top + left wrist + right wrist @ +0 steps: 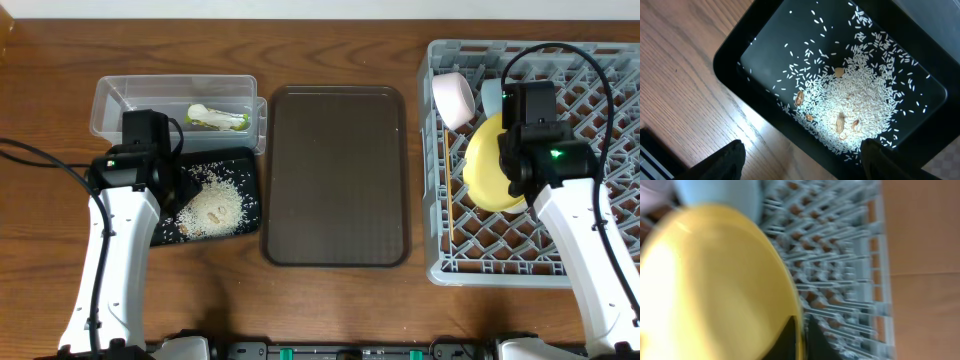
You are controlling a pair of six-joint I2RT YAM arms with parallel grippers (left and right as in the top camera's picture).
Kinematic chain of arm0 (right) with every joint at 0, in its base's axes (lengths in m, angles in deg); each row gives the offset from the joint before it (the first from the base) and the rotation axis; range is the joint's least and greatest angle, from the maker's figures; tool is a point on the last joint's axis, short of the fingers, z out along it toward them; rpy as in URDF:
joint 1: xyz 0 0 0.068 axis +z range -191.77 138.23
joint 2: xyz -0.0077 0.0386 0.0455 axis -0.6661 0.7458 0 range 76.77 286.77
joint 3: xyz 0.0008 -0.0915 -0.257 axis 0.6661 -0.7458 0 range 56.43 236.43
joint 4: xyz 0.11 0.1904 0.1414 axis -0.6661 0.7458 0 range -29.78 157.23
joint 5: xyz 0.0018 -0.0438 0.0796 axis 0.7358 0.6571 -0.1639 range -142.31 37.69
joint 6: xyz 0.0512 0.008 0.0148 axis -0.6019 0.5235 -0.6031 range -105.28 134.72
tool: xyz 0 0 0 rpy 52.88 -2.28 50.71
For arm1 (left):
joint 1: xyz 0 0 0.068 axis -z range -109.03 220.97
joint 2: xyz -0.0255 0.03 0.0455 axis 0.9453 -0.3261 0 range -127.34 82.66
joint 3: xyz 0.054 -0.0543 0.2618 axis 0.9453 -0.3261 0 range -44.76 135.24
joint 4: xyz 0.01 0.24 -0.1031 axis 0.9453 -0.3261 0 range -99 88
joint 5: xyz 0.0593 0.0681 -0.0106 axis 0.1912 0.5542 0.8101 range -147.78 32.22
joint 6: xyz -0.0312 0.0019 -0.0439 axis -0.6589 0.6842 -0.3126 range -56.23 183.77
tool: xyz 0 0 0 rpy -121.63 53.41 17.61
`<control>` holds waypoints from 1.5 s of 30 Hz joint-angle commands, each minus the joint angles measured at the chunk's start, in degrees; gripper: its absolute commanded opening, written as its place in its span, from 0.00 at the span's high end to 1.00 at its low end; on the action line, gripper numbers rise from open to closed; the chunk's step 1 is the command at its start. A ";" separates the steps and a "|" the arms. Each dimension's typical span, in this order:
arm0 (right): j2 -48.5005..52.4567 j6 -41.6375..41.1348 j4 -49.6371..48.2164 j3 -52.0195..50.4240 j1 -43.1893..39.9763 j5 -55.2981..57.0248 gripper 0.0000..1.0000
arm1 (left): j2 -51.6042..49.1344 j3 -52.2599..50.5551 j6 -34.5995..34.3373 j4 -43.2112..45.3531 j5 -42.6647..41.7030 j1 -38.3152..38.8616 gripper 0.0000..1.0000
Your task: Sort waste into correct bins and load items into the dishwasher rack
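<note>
My right gripper (800,335) is shut on the rim of the yellow plate (488,165), holding it on edge inside the grey dishwasher rack (600,95); the plate (715,285) fills the blurred right wrist view. A white-pinkish bowl (453,98) and a light-blue bowl (491,97) stand in the rack's far left part. Wooden chopsticks (452,218) lie along the rack's left side. My left gripper (800,157) is open above the near edge of the black tray (765,25), which holds white rice (855,100) with beige lumps. The green-and-yellow wrapper (215,117) lies in the clear tub (110,100).
A large dark-brown serving tray (335,175) lies in the middle of the wooden table, between the black tray (245,165) and the rack. The tub sits just behind the black tray at the left.
</note>
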 commanded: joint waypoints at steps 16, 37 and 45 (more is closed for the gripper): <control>-6.12 -15.23 -1.22 -0.07 -6.80 -33.55 0.20 | 0.63 4.17 18.80 5.64 -7.32 4.81 0.23; -21.44 -9.46 6.21 -11.85 -17.11 -45.64 0.01 | 21.75 -5.88 22.84 -0.94 -8.72 11.30 0.29; -43.93 -9.40 -3.15 -26.67 -17.11 -40.76 0.01 | 45.11 -14.82 22.82 7.56 -8.74 11.28 0.08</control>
